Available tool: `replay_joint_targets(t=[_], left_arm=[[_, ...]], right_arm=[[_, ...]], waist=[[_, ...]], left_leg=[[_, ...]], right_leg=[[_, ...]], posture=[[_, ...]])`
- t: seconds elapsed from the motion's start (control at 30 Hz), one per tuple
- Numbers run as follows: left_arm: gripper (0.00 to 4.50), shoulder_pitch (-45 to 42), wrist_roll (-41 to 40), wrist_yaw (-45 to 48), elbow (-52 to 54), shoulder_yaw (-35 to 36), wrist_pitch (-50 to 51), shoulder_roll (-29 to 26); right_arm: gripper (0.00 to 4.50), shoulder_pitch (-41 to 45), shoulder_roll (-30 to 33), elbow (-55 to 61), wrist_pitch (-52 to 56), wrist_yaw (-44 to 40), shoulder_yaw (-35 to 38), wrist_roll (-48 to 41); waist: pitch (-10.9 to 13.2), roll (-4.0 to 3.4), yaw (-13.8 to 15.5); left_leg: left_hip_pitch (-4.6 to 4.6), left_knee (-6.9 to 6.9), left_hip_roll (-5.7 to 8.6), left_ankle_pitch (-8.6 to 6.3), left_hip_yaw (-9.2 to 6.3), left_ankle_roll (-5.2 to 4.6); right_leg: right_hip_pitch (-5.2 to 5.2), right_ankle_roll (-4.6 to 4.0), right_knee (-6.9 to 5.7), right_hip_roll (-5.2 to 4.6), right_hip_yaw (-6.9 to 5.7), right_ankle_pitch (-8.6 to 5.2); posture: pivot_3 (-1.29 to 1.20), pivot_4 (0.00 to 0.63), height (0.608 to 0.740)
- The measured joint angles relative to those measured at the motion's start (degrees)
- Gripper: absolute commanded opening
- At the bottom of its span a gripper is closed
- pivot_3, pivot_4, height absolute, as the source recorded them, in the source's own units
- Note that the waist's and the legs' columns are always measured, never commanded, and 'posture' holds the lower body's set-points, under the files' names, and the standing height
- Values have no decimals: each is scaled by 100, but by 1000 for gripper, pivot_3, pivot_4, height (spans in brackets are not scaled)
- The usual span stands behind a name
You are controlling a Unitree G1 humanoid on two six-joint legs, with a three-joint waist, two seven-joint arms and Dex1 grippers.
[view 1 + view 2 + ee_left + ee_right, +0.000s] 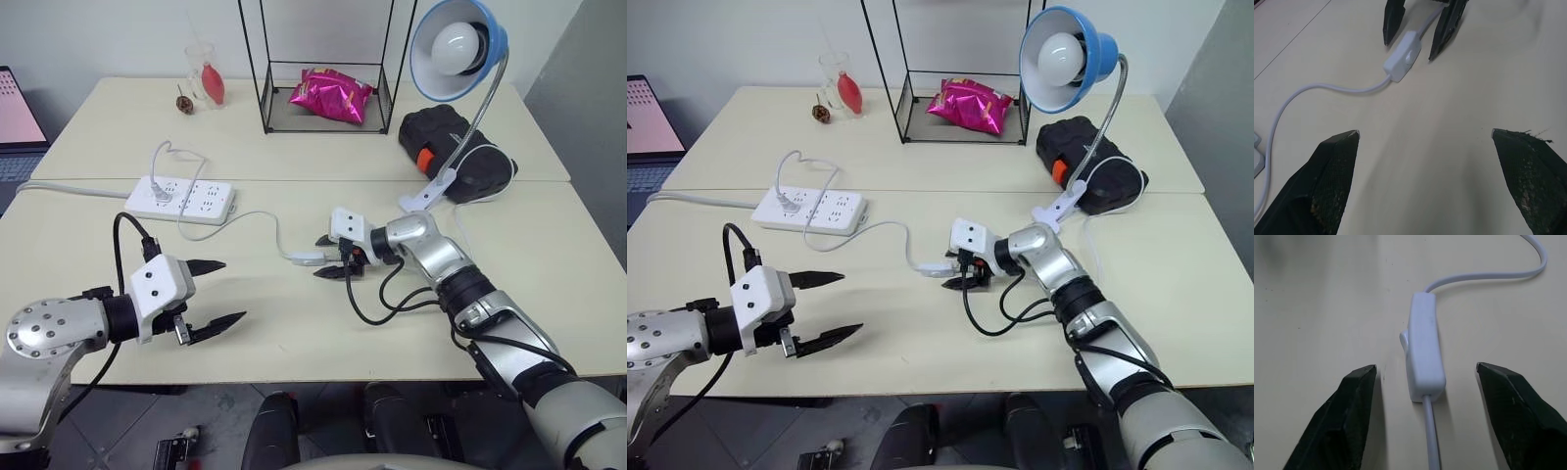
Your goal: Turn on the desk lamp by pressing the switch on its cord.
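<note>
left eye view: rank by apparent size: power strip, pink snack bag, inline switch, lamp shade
1. Power strip and lamp shade: look similar, not ranking them.
2. Pink snack bag: somewhat smaller, though it lies farther back.
3. Switch: clearly smallest.

The switch [308,258] lies on the near desk [294,333] about mid-width, between the fingers of the right claw [333,257], seemingly untouched by either. The cord [250,217] runs left from it to the power strip [180,199]. The left claw [217,292] hangs near and left, well apart. The desk lamp [456,49] stands far right, clipped where the two desks meet, just before a case [453,147]. A wire rack [323,64] on the far desk holds a snack bag [330,95].
</note>
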State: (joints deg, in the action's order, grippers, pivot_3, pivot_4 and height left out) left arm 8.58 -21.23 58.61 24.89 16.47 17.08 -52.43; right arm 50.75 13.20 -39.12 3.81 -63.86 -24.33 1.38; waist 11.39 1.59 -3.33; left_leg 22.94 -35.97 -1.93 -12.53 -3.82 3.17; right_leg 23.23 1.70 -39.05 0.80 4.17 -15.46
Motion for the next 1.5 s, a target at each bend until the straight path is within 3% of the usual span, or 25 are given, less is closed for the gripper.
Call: replay_joint_targets(t=[0.3,0.67,0.9,1.47,1.5], left_arm=[[4500,-238,34,-43,-38,-177,-4,0],[4500,-1124,98,-32,-331,-747,-20,137],[4500,-1949,231,117,-685,-1553,-33,398],[4500,-2667,763,109,-1625,-2190,-458,843],[4324,-2673,763,109,-1625,-2213,-457,850]], right_arm=[[397,44,31,37,-93,-193,8,31],[391,-172,446,1296,66,-510,3,77],[391,-430,473,2495,679,-586,-14,63],[391,-551,474,3036,1067,-487,-170,64],[391,-551,475,3037,1067,-484,-171,64]], waist=[[0,-1,1],[1,-1,7],[1,-1,7],[0,-1,7],[0,-1,7]], left_leg=[[0,0,0,0,-1,0],[3,0,0,0,-3,0],[2,-1,0,0,-5,0],[5,-2,1,0,-8,0],[5,-2,1,0,-8,0]], right_leg=[[0,0,0,0,-1,0],[0,1,-1,0,-3,0],[-1,2,-3,2,-4,0],[0,1,-3,4,-6,0],[0,2,-3,4,-5,0]], posture=[[0,150,740],[0,150,740],[0,150,740],[0,150,740],[0,150,740]])
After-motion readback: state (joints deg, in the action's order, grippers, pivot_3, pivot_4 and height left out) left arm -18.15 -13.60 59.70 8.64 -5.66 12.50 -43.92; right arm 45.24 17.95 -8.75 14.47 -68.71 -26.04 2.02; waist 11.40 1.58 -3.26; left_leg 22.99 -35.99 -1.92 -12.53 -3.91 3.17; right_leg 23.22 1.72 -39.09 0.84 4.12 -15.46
